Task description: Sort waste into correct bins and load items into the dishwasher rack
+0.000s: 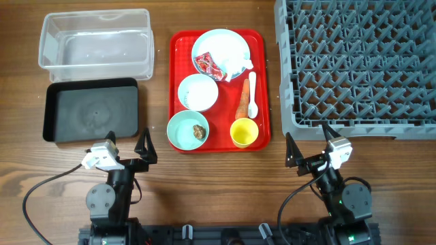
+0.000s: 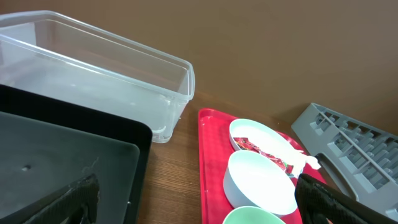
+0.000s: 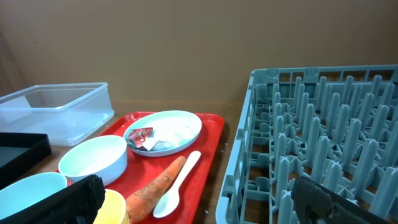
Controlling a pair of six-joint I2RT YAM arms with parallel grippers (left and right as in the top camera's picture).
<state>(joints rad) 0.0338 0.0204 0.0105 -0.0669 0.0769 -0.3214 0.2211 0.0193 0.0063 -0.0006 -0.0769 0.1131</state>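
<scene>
While the left gripper (image 1: 127, 145) hangs wide open, empty, by the black tray (image 1: 92, 112) and clear tub (image 1: 95, 41), the red tray's (image 1: 175, 82) carrot (image 1: 242, 101) lies right beside the white spoon (image 1: 253, 95), so one pinch might drag both; the right gripper (image 1: 309, 143), equally open and empty, faces the rack (image 1: 354, 61).

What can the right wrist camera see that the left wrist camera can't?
Only the right wrist view shows the orange carrot piece, the white spoon and the small yellow cup. Only the left wrist view shows the wide flat floor of the black tray; the right one catches just its corner. Both show the clear tub, the red tray, the pale blue plate with the red wrapper on it, the white bowl, the mint-green bowl and some of the dishwasher rack.
</scene>
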